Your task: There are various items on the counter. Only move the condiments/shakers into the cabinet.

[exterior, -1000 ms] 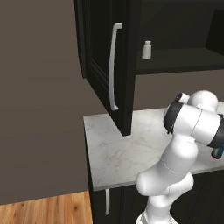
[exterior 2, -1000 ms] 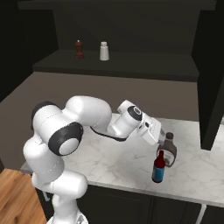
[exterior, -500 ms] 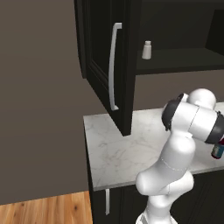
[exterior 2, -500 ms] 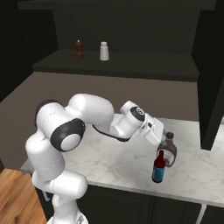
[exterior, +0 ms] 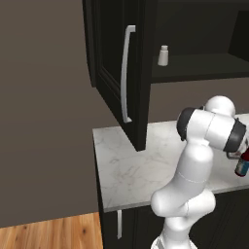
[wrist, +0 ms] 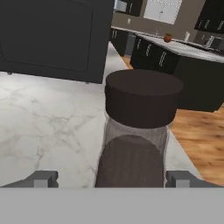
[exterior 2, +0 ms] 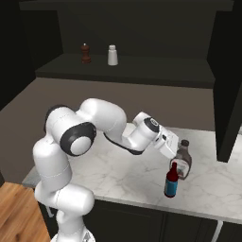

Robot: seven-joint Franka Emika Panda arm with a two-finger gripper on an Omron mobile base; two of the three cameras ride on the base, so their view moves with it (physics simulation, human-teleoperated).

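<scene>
Gripper (wrist: 112, 179): spread wide, one fingertip (wrist: 41, 178) on each side of the brown bottle, a gap visible between each tip and the glass; nothing clasped.
Gripper seen from the right base camera (exterior 2: 176, 152): level with the bottle's neck and shoulder, reaching in from the left.
Brown bottle (wrist: 135, 135): upright on the counter, black cap on top, dark contents below a clearer neck; between the fingertips in the hand camera.
Same bottle from the right base camera (exterior 2: 183, 159): near the counter's front right part, just behind the teal-and-red bottle.
Teal-and-red bottle (exterior 2: 172, 180): upright, red neck and cap, teal label; closest to the front edge, overlapping the brown bottle in this view, contact impossible to tell.
Same small bottle from the left base camera (exterior: 242, 164): at the far right edge, partly hidden by the arm.
Counter (exterior 2: 118, 172): white marble with grey veins, black base cupboards beneath.
Red-brown shaker (exterior 2: 85, 53): upright on the open cabinet shelf, left of the white shaker.
White shaker (exterior 2: 112, 55): upright on the same shelf, near the red-brown one but apart.
White shaker from the left base camera (exterior: 163, 55): on the shelf, right of the door.
Cabinet (exterior 2: 123, 69): black, up on the wall.
Cabinet door (exterior: 116, 73): swung open, curved silver handle (exterior: 126, 73) facing the camera.
</scene>
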